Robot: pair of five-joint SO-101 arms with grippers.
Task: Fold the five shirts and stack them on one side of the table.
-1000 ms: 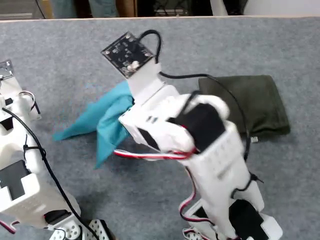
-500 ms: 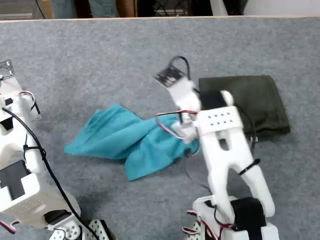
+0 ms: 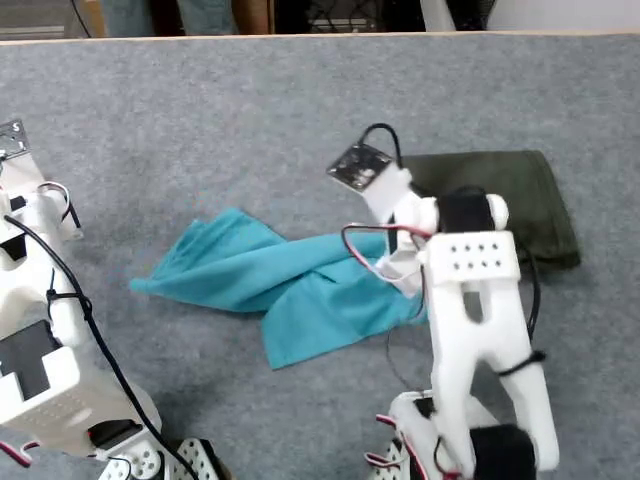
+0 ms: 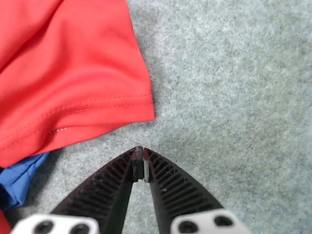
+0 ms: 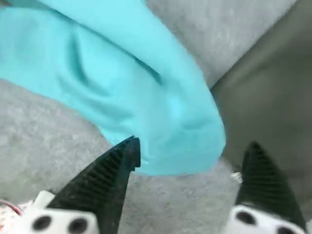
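The right gripper (image 5: 192,147) stands open, its 2 black ribbed fingers (image 5: 114,168) spread wide and holding nothing. The teal shirt (image 5: 122,73) lies crumpled on the grey surface (image 5: 44,141), with its bunched end just ahead of the gap between the fingers. Whether either fingertip touches the cloth cannot be told. On the far side of that gripper, past its other finger, sits the dark green shirt (image 5: 263,97), folded flat. The teal end reaches right up to its edge. A small pale tag (image 5: 237,176) shows at the green shirt's border, too small to read.

From above, the teal shirt (image 3: 290,285) trails away from the right arm (image 3: 475,300) in a loose, unfolded strip. The dark green shirt (image 3: 525,200) lies just behind that arm.

The left gripper (image 4: 140,163) is closed, tips pressed together with nothing between them, poised over bare surface (image 4: 234,73). The red shirt (image 4: 63,73) lies just ahead of it and to 1 side, its stitched hem nearest the tips. A blue cloth (image 4: 19,178) peeks out from under the red shirt, beside the gripper.
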